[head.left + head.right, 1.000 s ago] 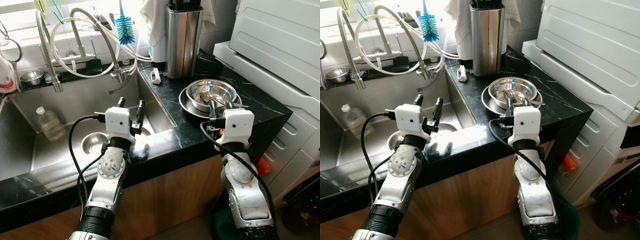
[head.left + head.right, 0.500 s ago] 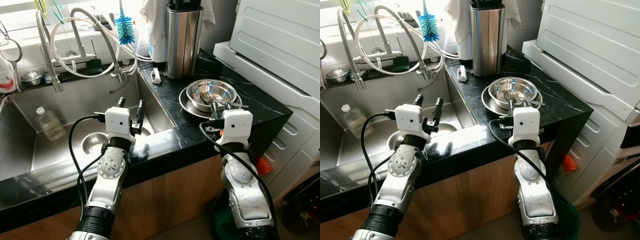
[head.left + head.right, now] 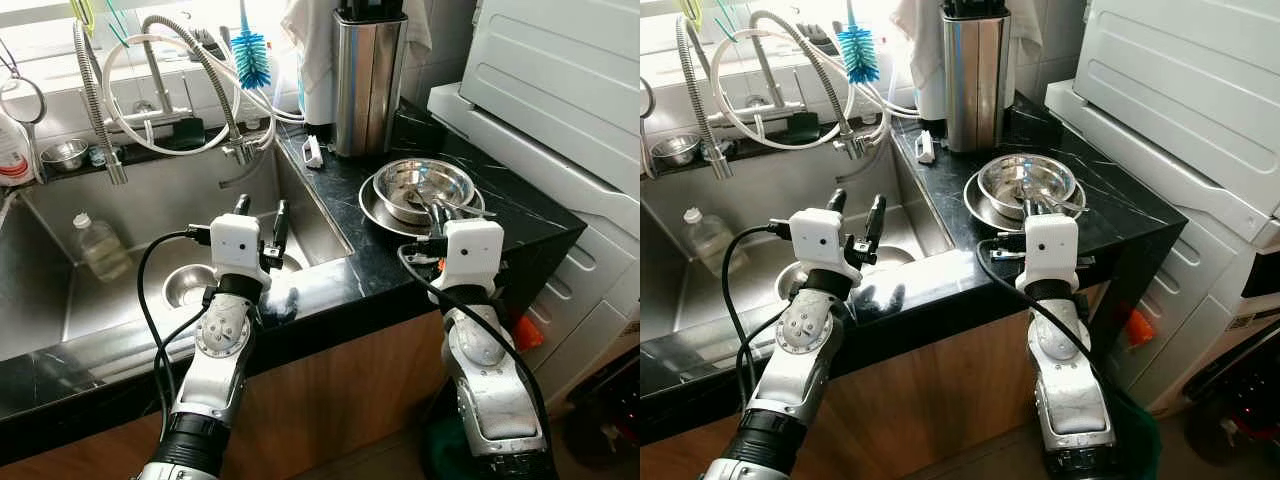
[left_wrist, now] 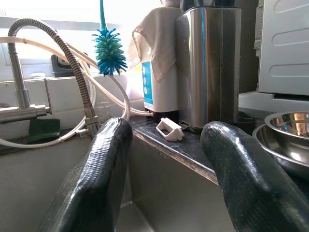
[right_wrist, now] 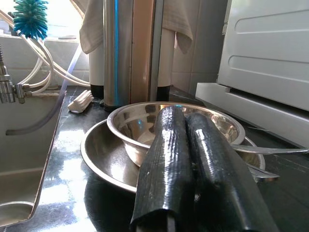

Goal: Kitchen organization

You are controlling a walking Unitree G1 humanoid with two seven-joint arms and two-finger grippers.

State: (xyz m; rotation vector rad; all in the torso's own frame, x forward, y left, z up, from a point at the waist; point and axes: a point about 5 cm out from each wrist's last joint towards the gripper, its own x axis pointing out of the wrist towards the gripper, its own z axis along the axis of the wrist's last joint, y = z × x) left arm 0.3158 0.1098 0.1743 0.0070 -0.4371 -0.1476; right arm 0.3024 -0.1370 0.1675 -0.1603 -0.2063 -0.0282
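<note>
Right claw [image 5: 193, 159] has stayed in place by the steel bowl [image 3: 422, 187] since one second ago; fingers pressed together, empty, just short of the bowl's rim. Bowl sits nested in a steel plate [image 3: 372, 207] on the black desk [image 3: 520, 215], utensils inside. Left claw [image 4: 166, 159] unchanged, fingers spread, hovering over the sink [image 3: 130, 215].

No text, label or number can be read.
</note>
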